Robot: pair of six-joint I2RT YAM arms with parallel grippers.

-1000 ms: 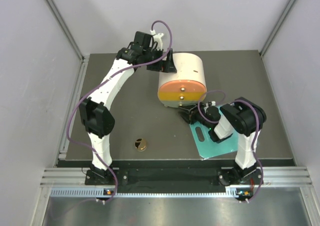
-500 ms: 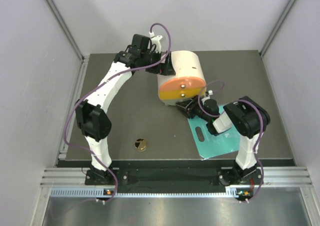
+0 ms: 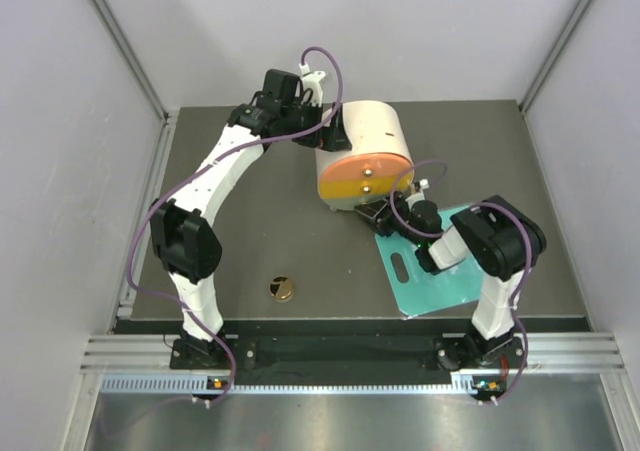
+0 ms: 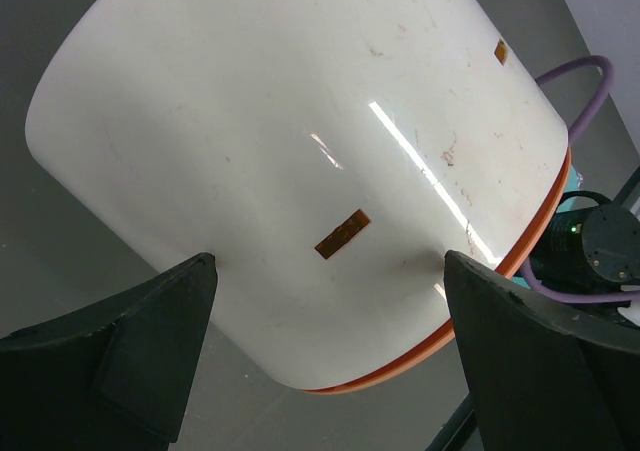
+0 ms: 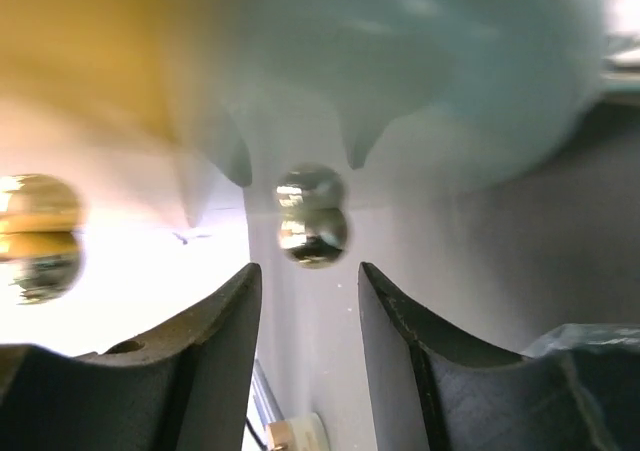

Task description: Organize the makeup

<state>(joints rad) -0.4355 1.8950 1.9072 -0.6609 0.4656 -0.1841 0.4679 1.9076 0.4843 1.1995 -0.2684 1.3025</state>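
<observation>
**A:** Starting at the right jaws: they're standing partway apart with nothing between them, lining up on a small metal knob just beyond the tips.

**B:** That knob is sitting on the pale green bottom drawer of the cream cylindrical box. I'm reading this as going for the drawer, likely to open storage for the makeup.

**A:** Meanwhile the left jaws are sitting as wide apart as they go, tips flanking the box's curved wall on its left side. I'd say they're bracing it so it isn't rolling. Whether they're actually touching, I can't tell.

**B:** The right arm is hanging over the teal board. The gold-rimmed compact is lying alone on the bench, well apart from both arms. No other makeup is showing.
</observation>
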